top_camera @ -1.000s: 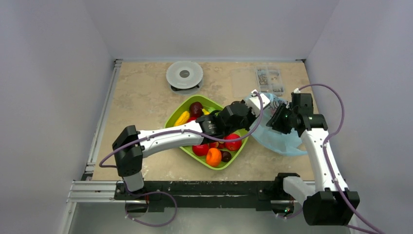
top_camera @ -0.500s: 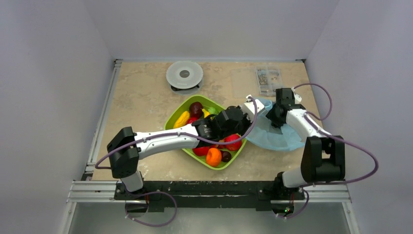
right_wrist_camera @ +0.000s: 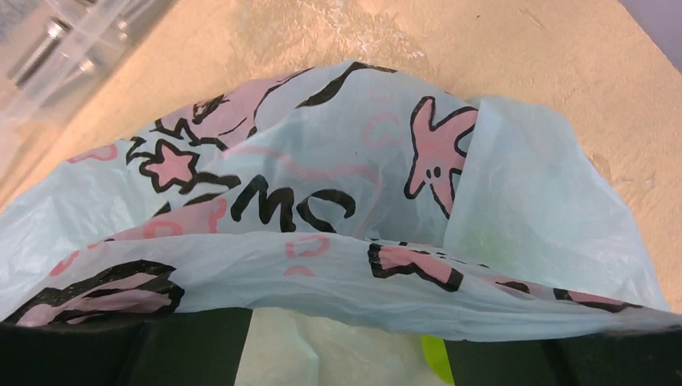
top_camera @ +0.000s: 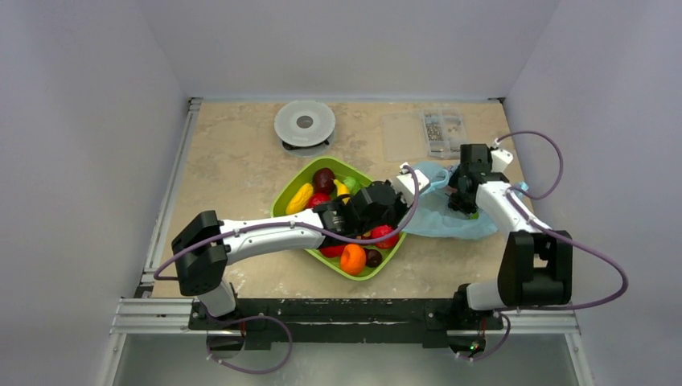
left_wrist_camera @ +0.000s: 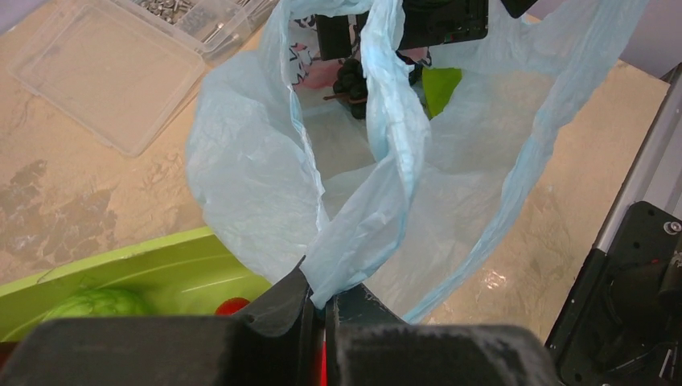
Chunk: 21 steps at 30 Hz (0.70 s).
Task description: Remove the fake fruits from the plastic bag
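Left gripper (left_wrist_camera: 324, 299), bottom centre, pinches a handle of the plastic bag (left_wrist_camera: 241, 177); right gripper (right_wrist_camera: 346, 358), jaws wide, meets the bag's printed edge.

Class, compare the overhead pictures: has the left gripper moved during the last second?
Yes. The left gripper, jaws shut on the plastic bag handle, has drawn back from the clear parts box toward the green tray.

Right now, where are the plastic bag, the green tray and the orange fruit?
plastic bag (top_camera: 450, 223), top external view, on its flat light-blue sheet.
green tray (top_camera: 296, 178), top external view, on its far-left rim.
orange fruit (top_camera: 352, 259), top external view, on its middle.
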{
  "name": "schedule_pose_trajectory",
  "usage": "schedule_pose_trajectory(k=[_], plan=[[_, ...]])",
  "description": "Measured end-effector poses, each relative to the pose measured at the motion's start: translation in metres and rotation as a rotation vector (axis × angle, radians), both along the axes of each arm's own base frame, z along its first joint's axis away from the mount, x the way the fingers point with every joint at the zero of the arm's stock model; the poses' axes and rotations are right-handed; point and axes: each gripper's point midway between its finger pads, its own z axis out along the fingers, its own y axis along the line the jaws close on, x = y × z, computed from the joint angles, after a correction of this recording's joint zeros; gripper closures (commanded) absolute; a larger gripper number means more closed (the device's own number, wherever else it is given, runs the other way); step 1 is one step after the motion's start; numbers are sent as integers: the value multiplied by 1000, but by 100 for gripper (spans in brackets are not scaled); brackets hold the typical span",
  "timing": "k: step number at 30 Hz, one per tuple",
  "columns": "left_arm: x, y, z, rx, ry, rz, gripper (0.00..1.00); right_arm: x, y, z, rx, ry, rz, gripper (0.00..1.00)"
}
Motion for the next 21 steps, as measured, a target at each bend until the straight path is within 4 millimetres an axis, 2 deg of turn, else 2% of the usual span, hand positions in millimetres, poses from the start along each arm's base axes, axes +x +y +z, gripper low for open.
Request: schedule_pose_trajectory(k=[3, 8, 12, 16, 21], plan=[[0, 1, -2, 1, 4, 1, 100, 3, 0, -13, -9, 37, 17, 17], [-1, 1, -2, 0, 7, 2, 100, 4, 1, -49, -16, 162, 57, 10], [0, 1, -2, 1, 5, 4, 100, 8, 3, -65, -15, 222, 86, 11], [3, 3, -2, 8, 5, 10, 100, 13, 4, -70, -15, 237, 106, 29], [9, 4, 2, 2, -3, 24, 100, 17, 12, -66, 13, 229, 160, 65]])
